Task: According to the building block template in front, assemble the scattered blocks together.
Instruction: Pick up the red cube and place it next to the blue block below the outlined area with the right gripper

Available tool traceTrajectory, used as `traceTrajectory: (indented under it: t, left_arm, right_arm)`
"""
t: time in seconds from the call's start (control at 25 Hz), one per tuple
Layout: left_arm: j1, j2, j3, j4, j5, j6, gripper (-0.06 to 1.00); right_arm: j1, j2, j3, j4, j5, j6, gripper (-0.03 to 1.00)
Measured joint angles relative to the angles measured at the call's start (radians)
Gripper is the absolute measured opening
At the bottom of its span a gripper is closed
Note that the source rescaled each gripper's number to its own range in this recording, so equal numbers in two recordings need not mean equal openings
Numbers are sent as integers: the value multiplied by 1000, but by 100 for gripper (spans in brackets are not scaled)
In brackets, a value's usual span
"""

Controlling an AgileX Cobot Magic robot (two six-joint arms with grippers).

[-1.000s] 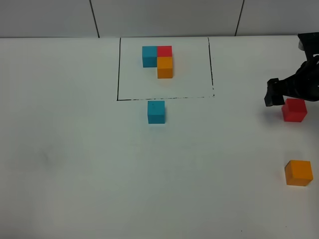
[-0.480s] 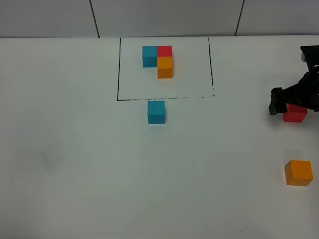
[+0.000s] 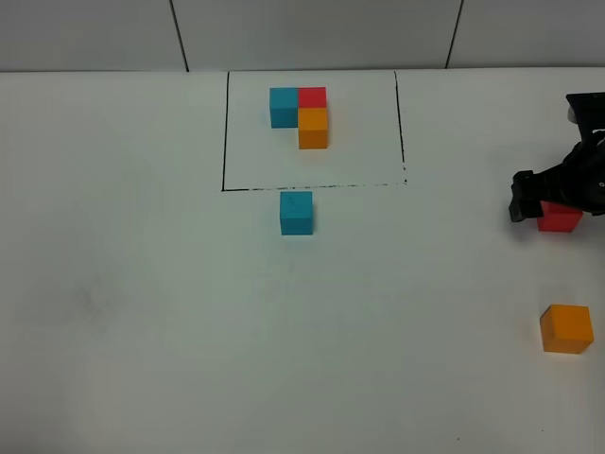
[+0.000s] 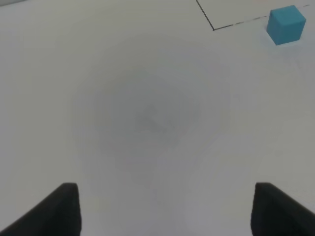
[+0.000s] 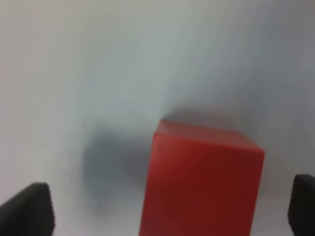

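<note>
The right gripper [image 5: 162,206] hangs spread around the red cube [image 5: 202,182] — touching neither side — far right of the template [image 3: 301,115]. The left gripper [image 4: 167,209] is spread too; the teal cube [image 3: 296,212] sits just outside the drawn rectangle [image 3: 312,186].

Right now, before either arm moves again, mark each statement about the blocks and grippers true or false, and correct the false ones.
1. The loose teal cube lies outside the drawn black rectangle. True.
2. The right gripper holds the orange cube. False: the orange cube lies alone on the table; that gripper is open, with its fingers on either side of the red cube.
3. In the template, red is the corner cube, joined to both teal and orange. True.
4. The left gripper is shut on a block. False: it is open with nothing between its fingers.
</note>
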State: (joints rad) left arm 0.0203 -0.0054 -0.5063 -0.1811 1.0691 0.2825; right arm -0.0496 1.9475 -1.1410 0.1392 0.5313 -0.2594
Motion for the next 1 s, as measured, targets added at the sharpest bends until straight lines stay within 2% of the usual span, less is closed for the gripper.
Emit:
traceTrajectory:
  t: [0.16,0.76,0.8,1.0]
  left_arm:
    - [0,0,0,0,0,0,62]
    - [0,0,0,0,0,1,62]
    - [0,0,0,0,0,1,62]
    - [0,0,0,0,0,1,62]
  right_arm:
    - [0,0,0,0,-2,0,81]
    - [0,0,0,0,10,-1,5]
    - [0,0,0,-2,12,-1,1]
    - [0,0,-1,-11,15,-1,1]
